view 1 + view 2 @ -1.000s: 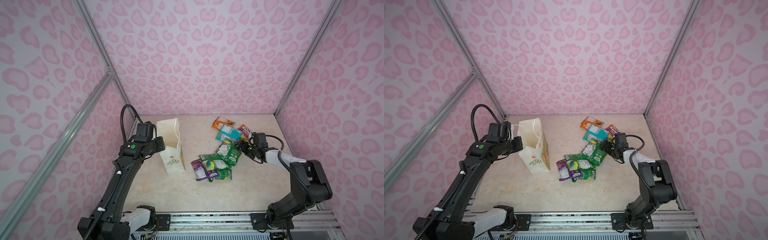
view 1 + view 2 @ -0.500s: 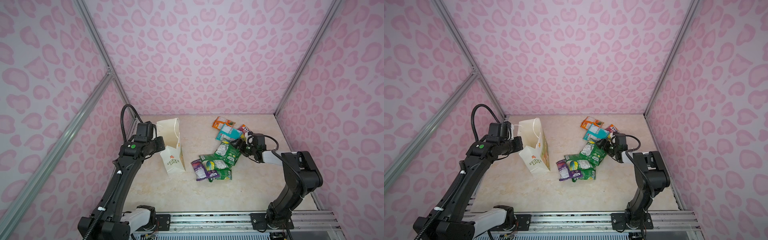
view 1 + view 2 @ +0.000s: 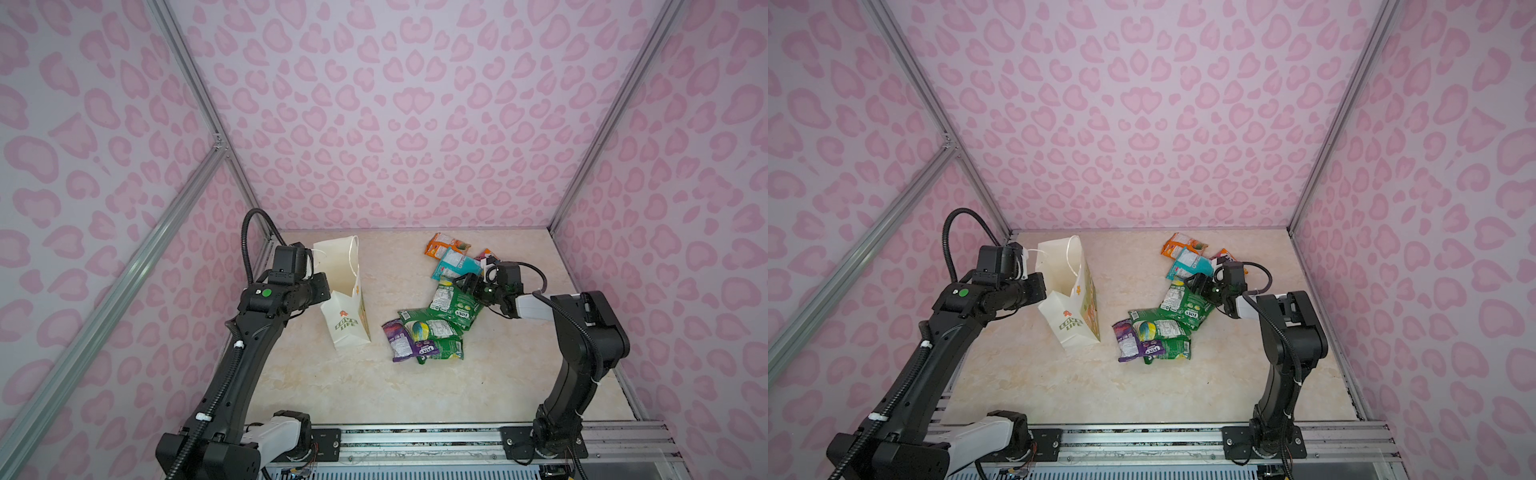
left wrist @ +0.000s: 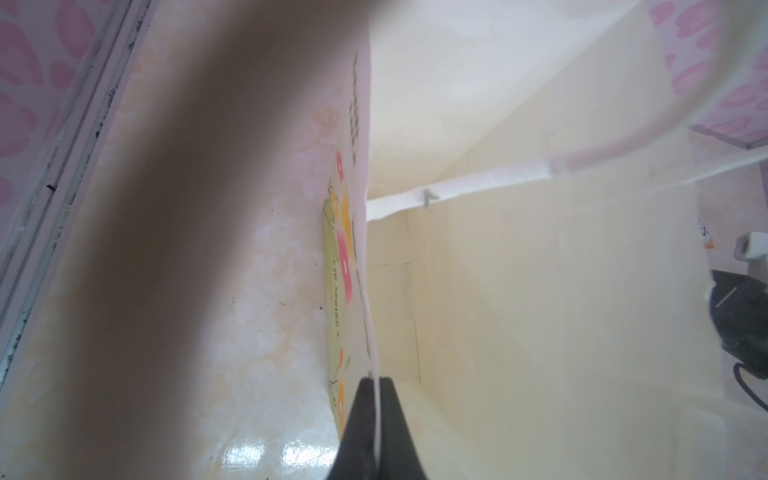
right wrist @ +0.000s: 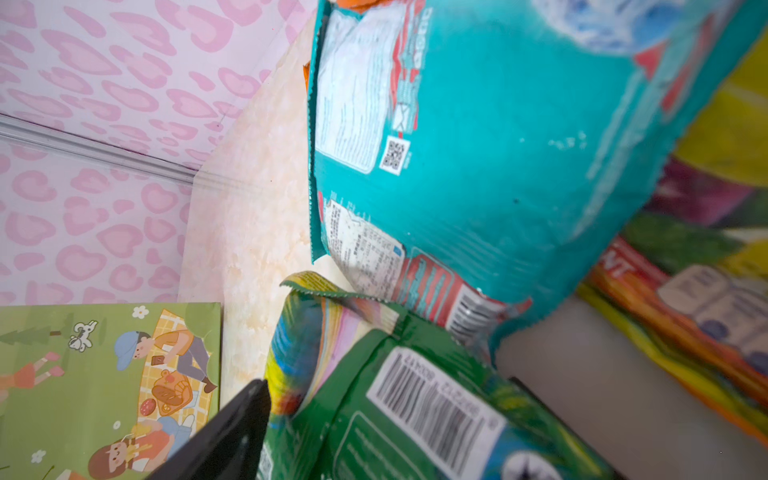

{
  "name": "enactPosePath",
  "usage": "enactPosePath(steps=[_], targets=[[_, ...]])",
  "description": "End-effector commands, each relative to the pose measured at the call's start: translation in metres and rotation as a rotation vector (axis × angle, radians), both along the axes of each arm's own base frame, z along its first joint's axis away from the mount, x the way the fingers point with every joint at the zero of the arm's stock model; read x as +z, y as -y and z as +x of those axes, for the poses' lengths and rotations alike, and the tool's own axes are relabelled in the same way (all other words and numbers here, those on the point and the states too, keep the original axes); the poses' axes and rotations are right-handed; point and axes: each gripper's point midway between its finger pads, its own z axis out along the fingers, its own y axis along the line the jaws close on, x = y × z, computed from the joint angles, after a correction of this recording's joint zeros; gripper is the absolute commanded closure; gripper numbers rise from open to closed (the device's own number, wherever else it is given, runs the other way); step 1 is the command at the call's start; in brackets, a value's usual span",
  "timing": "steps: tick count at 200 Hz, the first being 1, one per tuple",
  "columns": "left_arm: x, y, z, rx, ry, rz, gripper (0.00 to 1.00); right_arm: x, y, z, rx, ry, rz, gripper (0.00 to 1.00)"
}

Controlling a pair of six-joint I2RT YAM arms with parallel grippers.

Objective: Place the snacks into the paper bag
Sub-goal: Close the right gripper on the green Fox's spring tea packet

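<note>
The white paper bag (image 3: 347, 316) (image 3: 1073, 320) stands open on the left, leaning a little. My left gripper (image 3: 323, 287) (image 3: 1043, 286) (image 4: 376, 380) is shut on the paper bag's rim (image 4: 370, 266). The snacks lie in a loose heap right of it. They include a green packet (image 3: 455, 307) (image 3: 1185, 305) (image 5: 374, 432), a teal one (image 3: 455, 264) (image 5: 498, 145), an orange one (image 3: 444, 245), a pink-red one (image 3: 486, 254) and a purple one (image 3: 399, 340). My right gripper (image 3: 467, 284) (image 3: 1198, 284) (image 5: 386, 380) is open, low over the green packet's far end, one finger on each side.
Pink patterned walls (image 3: 395, 124) with aluminium posts close in the back and both sides. A metal rail (image 3: 415, 436) carrying both arm bases runs along the front. The bag's illustrated side panel (image 5: 108, 386) faces the snack heap. Bare marbled floor (image 3: 374, 386) lies in front.
My right gripper has crept left onto the green packet, and its elbow has swung inward. The left arm and the bag have not moved.
</note>
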Motion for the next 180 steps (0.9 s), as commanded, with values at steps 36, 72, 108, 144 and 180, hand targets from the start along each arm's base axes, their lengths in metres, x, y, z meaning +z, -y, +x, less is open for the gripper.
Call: enactPosePath(steps=[36, 72, 108, 144, 180], targets=[[-0.003, -0.001, 0.001, -0.006, -0.007, 0.009, 0.97, -0.023, -0.021, -0.012, 0.069, -0.046, -0.092, 0.18], [-0.002, -0.001, 0.001, -0.004, -0.003, 0.010, 0.97, -0.021, -0.023, -0.018, 0.069, -0.039, -0.115, 0.38], [0.001, 0.005, 0.000, -0.028, 0.007, -0.021, 0.97, 0.010, -0.028, -0.018, 0.088, 0.031, -0.090, 0.52], [0.009, 0.006, -0.001, -0.030, 0.033, -0.051, 0.97, 0.048, -0.032, -0.017, 0.092, 0.099, -0.058, 0.64], [0.021, 0.005, -0.003, -0.020, 0.083, -0.083, 0.97, 0.084, -0.036, -0.020, 0.091, 0.151, -0.019, 0.79]])
